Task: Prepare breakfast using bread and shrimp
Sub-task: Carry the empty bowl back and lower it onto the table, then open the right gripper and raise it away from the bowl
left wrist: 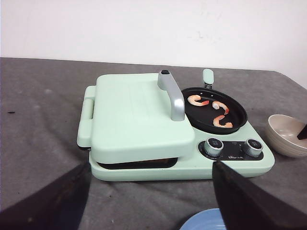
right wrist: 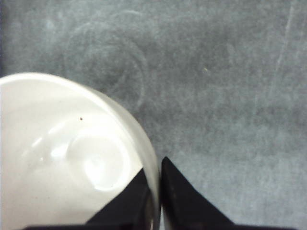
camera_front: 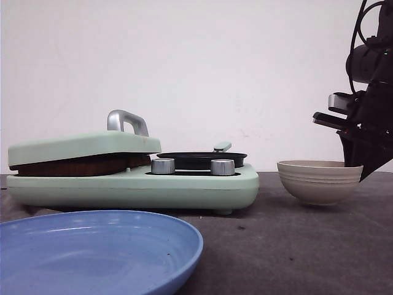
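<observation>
— How many shrimp point(left wrist: 212, 111) are counted in the black pan point(left wrist: 238, 116)?
— Three. One beige bowl point(camera_front: 319, 181), one blue plate point(camera_front: 92, 252), one green cooker point(left wrist: 139, 120) and two knobs point(camera_front: 163, 166) are seen.

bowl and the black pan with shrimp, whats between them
Only the green cooker's corner with its two knobs and bare grey cloth, per the left wrist view.

A dark grey cloth-covered table point(camera_front: 295, 246) carried three things.

A mint-green breakfast maker point(camera_front: 132, 184) sat on the robot's left half, its hinged lid down and its round black pan at the end toward the bowl. A beige ribbed bowl point(camera_front: 319, 181) stood just beside it on the right. A blue plate point(camera_front: 92, 252) lay nearest the camera, apparently apart from the appliance, though the low angle left that unclear.
</observation>
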Motion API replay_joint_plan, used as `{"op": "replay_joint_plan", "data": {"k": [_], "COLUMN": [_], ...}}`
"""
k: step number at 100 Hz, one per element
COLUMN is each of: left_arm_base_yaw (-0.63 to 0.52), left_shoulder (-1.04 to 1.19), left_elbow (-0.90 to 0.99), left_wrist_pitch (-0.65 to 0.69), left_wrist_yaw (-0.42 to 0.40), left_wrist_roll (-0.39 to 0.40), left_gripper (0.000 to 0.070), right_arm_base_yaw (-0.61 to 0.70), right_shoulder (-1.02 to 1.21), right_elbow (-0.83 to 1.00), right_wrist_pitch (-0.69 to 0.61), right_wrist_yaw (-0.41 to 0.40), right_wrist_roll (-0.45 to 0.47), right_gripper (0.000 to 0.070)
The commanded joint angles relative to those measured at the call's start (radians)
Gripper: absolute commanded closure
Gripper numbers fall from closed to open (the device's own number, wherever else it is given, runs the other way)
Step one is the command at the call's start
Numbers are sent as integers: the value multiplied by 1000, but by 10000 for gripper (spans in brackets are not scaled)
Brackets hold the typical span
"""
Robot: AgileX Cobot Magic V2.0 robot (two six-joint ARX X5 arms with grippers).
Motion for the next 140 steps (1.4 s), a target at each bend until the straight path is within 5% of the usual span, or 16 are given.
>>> {"op": "replay_joint_plan", "data": {"k": [1, 14, 20, 78, 105, 116, 127, 132, 140], "left_arm_base_yaw": [-2, -2, -2, -2, -2, -2, -2, -2, -2], "left_shoulder": [0, 0, 0, 0, 1, 8, 26, 37, 59], "left_elbow": [3, 3, 3, 3, 3, 3, 3, 3, 3], "left_wrist_pitch": [8, 8, 8, 13, 37, 80, 126, 143, 167], "left_wrist_yaw": [2, 2, 2, 2, -25, -25, -24, -23, -6], "left_wrist_roll": [13, 13, 13, -4, -21, -56, -64, -75, -104], "left_gripper": [266, 266, 266, 266, 287, 455, 630, 699, 700], "right_arm_base_yaw": [0, 0, -1, -2, 18, 48, 84, 103, 136], "right_shoulder": [26, 26, 26, -243, -485, -585, -682, -723, -783], "right_elbow": [18, 18, 18, 18, 18, 18, 18, 18, 17], "right_wrist_pitch": [4, 3, 1, -25, -41, -53, -58, -63, -86], "right_wrist_yaw": [2, -1, -9, -72, -173, -189, -188, -189, -188], "right_wrist_roll": [-18, -21, -23, -49, -55, -77, -108, -117, -118], "right_gripper": [616, 340, 276, 273, 275, 374, 699, 700, 700]}}
